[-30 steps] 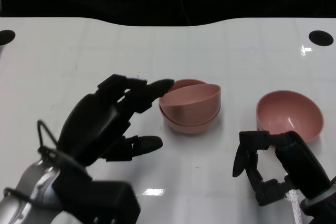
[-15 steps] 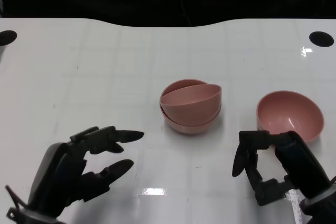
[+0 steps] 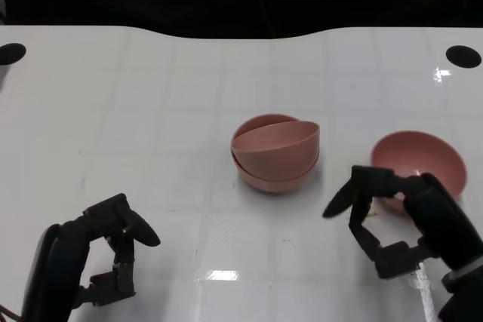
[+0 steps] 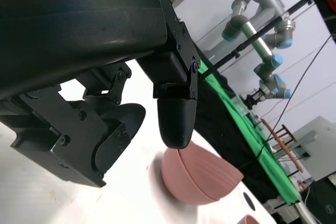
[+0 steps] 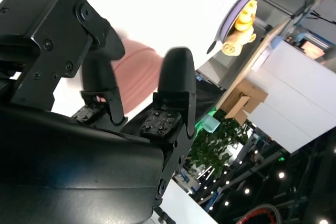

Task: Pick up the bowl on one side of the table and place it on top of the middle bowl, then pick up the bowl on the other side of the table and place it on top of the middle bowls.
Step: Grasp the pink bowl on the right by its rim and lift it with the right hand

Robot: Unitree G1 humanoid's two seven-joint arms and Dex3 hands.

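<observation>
Spreading wide, bare white table [image 3: 151,96] is seen toward 12 o'clock. At center, a tilted pink bowl [image 3: 273,143] is nested in the middle bowl [image 3: 275,177]. The side bowl [image 3: 419,160], at 3 o'clock, is neared by the released right hand [image 3: 400,220]. The left hand [image 3: 83,258], at 7 o'clock, holds nothing.

The glossy white table [image 3: 151,96] is reflecting overhead light, the pink bowls [image 3: 275,152] are showing a smooth matt plastic-looking finish, and both hands, left hand [image 3: 83,258] and right hand [image 3: 400,220], are looking like hard, slightly sheeny black plastic.
</observation>
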